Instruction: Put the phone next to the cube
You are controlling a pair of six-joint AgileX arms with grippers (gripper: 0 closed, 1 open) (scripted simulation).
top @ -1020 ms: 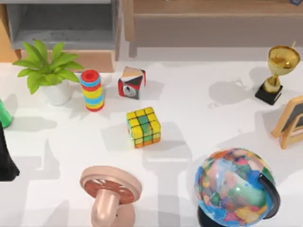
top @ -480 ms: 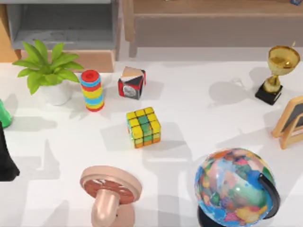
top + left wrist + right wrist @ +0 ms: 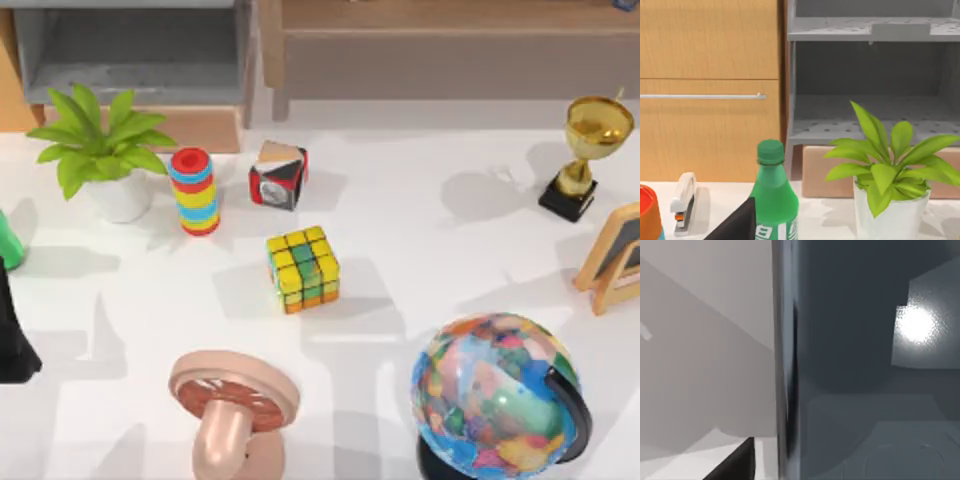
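Your main risk was the clutter around the cube (image 3: 303, 268). The globe (image 3: 498, 395) stood tall at the near right, between that side and the cube, and the pink desk fan (image 3: 234, 398) stood near and to the left of it. A low or hurried swing in from the right could have clipped the globe. A careless set-down could have nudged the cube or the small dial block (image 3: 278, 174) just beyond it. The bare tabletop (image 3: 430, 250) to the cube's right looked like the safest landing spot. A slip was also possible, since the phone (image 3: 865, 365) was a glossy dark grey-blue slab with a rounded edge and a bright highlight on its face. It lay very close before the right wrist camera, beside a pale surface, and its place relative to the cube could not be told. Nor could you tell whether the right gripper (image 3: 735, 462) was spread or closed, or whether it had hold of the phone. The left arm (image 3: 8, 335) sat parked at the table's left edge, by the green bottle (image 3: 772, 197) and the potted plant (image 3: 890, 175). Its gripper's state could not be told either.
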